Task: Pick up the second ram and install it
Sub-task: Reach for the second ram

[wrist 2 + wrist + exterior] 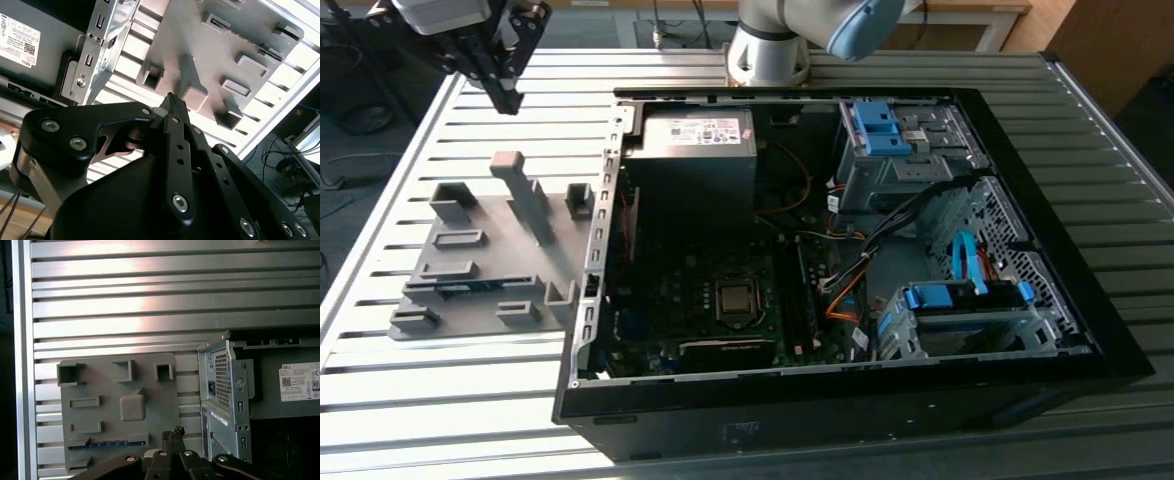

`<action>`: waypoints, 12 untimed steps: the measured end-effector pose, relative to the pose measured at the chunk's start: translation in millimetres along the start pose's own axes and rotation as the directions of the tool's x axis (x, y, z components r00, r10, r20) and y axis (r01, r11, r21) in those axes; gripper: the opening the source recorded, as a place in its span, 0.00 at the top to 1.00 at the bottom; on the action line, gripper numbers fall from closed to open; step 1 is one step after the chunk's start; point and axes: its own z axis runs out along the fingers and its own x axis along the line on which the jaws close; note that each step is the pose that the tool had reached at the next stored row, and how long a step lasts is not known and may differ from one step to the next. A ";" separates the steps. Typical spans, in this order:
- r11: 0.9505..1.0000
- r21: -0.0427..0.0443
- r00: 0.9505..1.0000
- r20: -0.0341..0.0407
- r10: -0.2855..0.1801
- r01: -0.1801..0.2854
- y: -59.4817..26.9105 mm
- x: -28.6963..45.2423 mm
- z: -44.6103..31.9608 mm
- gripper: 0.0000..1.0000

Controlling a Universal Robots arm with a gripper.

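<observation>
Exterior view: the gripper [507,100] hangs above the slatted table [454,400] at the exterior view's upper left, beyond the far end of the grey fixture [470,258]. Its fingers are closed together with nothing between them, as both wrist views confirm [173,100] [172,432]. The ram [464,287] stands on edge in a long slot near one end of the fixture, well apart from the gripper. In the first wrist view it appears as a thin blue strip [107,444]. The open case [854,400] lies on its side just beside the fixture, at the exterior view's right, with the CPU socket [736,297] exposed on the board.
</observation>
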 end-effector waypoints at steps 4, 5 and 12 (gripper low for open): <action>1.000 0.000 1.000 0.000 0.000 0.000 -0.3 3.6 0.0 0.89; 1.000 0.000 1.000 0.000 0.000 0.000 -0.3 3.7 0.0 0.89; 1.000 0.000 1.000 -0.004 0.000 0.000 -0.5 5.9 -0.1 0.89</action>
